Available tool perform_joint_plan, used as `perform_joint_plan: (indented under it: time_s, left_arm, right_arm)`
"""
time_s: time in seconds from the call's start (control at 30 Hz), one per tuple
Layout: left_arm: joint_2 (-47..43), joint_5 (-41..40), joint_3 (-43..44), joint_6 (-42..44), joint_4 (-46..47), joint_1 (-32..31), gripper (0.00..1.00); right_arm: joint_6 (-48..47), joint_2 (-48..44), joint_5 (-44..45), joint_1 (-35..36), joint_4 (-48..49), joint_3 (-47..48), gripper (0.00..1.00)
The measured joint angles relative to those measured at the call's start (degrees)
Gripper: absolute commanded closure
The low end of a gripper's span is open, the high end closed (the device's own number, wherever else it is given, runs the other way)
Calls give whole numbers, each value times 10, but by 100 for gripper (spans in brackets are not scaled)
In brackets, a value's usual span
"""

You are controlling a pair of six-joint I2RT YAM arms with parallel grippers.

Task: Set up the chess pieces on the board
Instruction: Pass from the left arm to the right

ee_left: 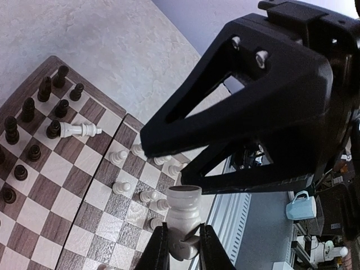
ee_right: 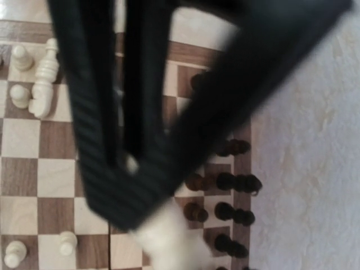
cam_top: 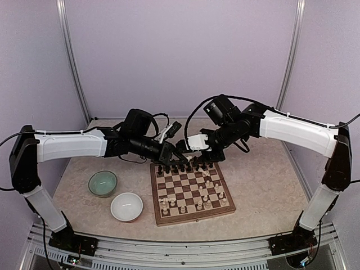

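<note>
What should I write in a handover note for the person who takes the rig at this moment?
Left gripper: shut on a cream piece, held over the board.
Right gripper: close beside it over the far rows; part open.
Done: dark pieces mostly lined up along the far edge.
Left: scattered cream pieces need lining up on the near rows; a fallen cream piece lies among the dark ones.

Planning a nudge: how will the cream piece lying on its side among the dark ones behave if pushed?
Probably rolls: the cream piece lies on its side and looks round-turned. Its wider base would likely curve its path. It looks small and light, so it may skid into the dark pieces beside it.
</note>
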Motion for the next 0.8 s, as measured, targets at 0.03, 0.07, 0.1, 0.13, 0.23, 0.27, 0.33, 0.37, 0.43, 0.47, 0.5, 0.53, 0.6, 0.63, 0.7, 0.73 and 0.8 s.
perform_joint_plan:
  time_s: [0.03,0.07,0.1,0.13,0.23,0.27,0.33,0.37,0.43,0.47,0.5,0.53,0.6,0.63,0.7,0.73,0.8]
  left_arm:
    - [1,5,0,0,0,0,92]
    - [2,8,0,0,0,-1,92]
    - [3,11,0,0,0,-1,92]
    - [5,14,0,-1,0,-1,92]
    - [12,20,2,-2,0,-3,91]
    - [14,22,3,-2,0,-4,91]
    - [17,26,3,-2,0,-5,91]
    - [18,27,3,-2,0,-6,89]
    - [19,27,6,-2,-4,-6,87]
    - [19,26,7,-2,-6,-6,87]
    - [19,25,8,-2,-8,-6,85]
    - [20,25,8,-2,-9,-6,80]
    - [20,24,9,-2,-10,-6,67]
    - [20,24,9,-2,-10,-6,63]
    - [19,21,9,-3,-8,-7,49]
    - [19,17,9,-2,-8,-7,41]
    - [13,5,4,1,-2,-7,39]
  right_arm:
    - [-2,2,3,4,0,0,53]
    - [-5,2,7,10,0,0,54]
    - [-7,3,11,16,-1,0,55]
    - [-9,3,14,20,-1,0,56]
    - [-14,3,20,30,-2,1,62]
    - [-17,3,21,31,-2,1,67]
    - [-22,3,26,34,-4,1,81]
    - [-22,3,29,36,-5,1,87]
    - [-24,3,36,37,-11,0,91]
    - [-27,3,38,37,-11,-1,92]
    - [-27,3,39,37,-12,-1,94]
    - [-27,3,40,38,-12,-2,96]
    - [-24,3,41,38,-11,-3,96]
    - [-21,3,40,38,-10,-3,96]
    - [-14,3,37,33,-8,-5,96]
    - [-7,3,30,30,-8,-7,96]
    - [8,2,7,17,-7,-8,96]
